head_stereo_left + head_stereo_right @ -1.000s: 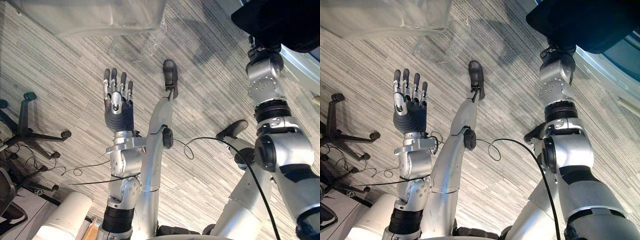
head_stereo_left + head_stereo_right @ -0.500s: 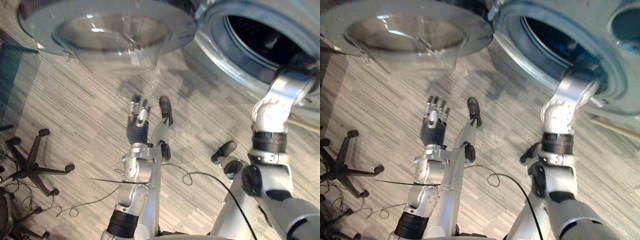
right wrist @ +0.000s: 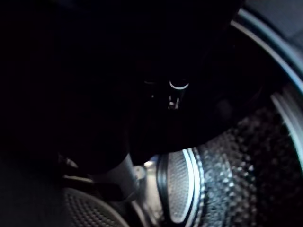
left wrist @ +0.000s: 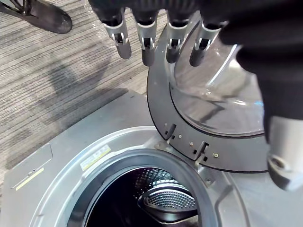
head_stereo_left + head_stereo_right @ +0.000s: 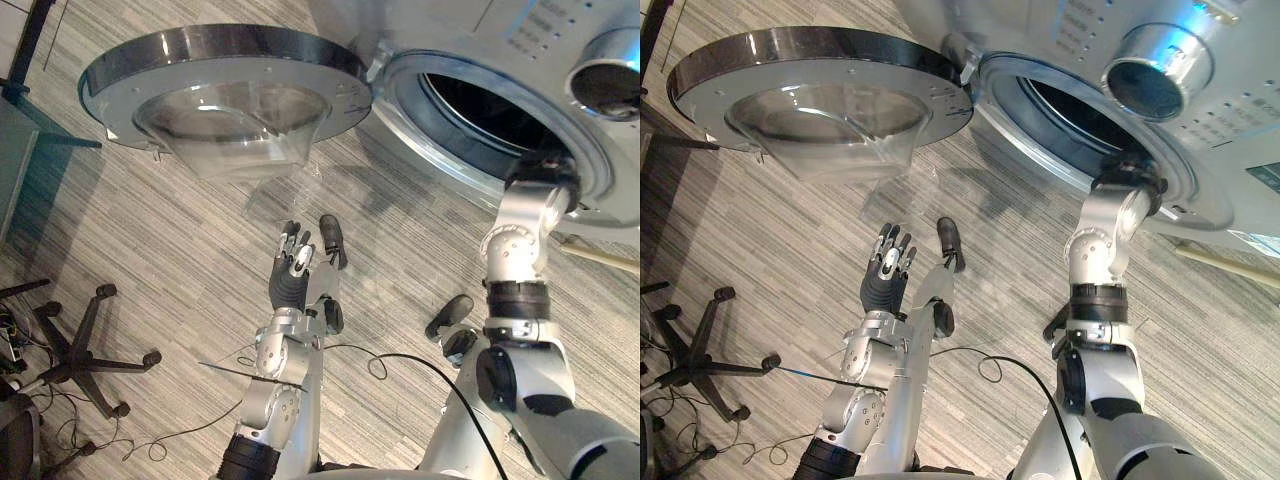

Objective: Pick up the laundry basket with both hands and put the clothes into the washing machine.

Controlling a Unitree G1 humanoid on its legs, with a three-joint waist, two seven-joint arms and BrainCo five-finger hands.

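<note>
Left eye view: washing machine (image 5: 470,40) in front, door (image 5: 225,75) swung fully open.
Left hand (image 5: 292,272): raised over the floor (image 5: 150,230), fingers (image 4: 147,45) straight, holding nothing.
Right hand (image 5: 1128,172): in the drum (image 4: 161,198) opening; grip state cannot be told.

Office-like room fitted for laundry. Silver front-loading washing machine (image 5: 440,35), grey striped carpet floor (image 5: 160,250), black castored office-chair base (image 5: 88,352).
</note>
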